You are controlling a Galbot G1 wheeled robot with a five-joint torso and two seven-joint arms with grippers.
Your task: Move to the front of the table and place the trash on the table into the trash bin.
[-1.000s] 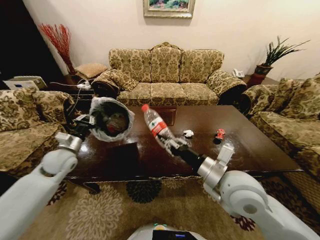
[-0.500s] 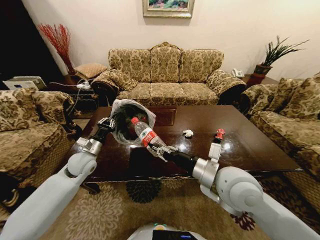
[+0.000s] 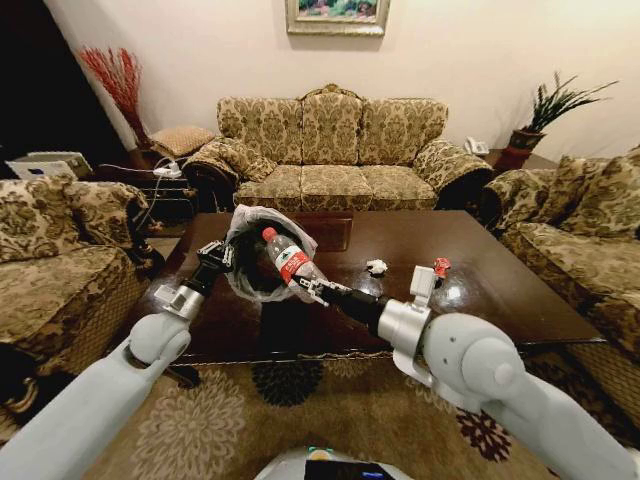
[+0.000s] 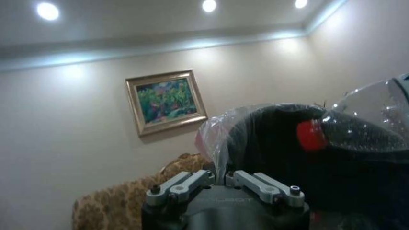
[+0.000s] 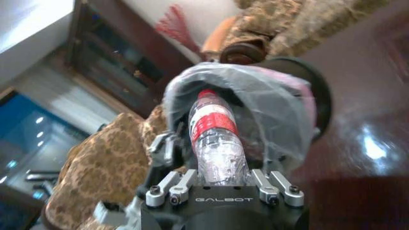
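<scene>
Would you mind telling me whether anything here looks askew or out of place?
The trash bin is off the floor, held tipped sideways over the table by the left gripper. The right gripper pokes the bottle cap-first into its mouth.

You faced a floral sofa [image 3: 330, 150] against a cream wall [image 3: 480, 50], a framed painting [image 3: 337, 15] above it, a patterned rug [image 3: 290, 420] underfoot, ceiling spotlights [image 4: 208, 5] lit.

Left arm extended forward, its left gripper [image 3: 222, 254] clamped on the trash bin's [image 3: 262, 262] rim and tilting it; right arm reaching inward, right gripper [image 3: 312, 289] closed around the clear red-labelled bottle [image 3: 283, 259], cap foremost.
</scene>
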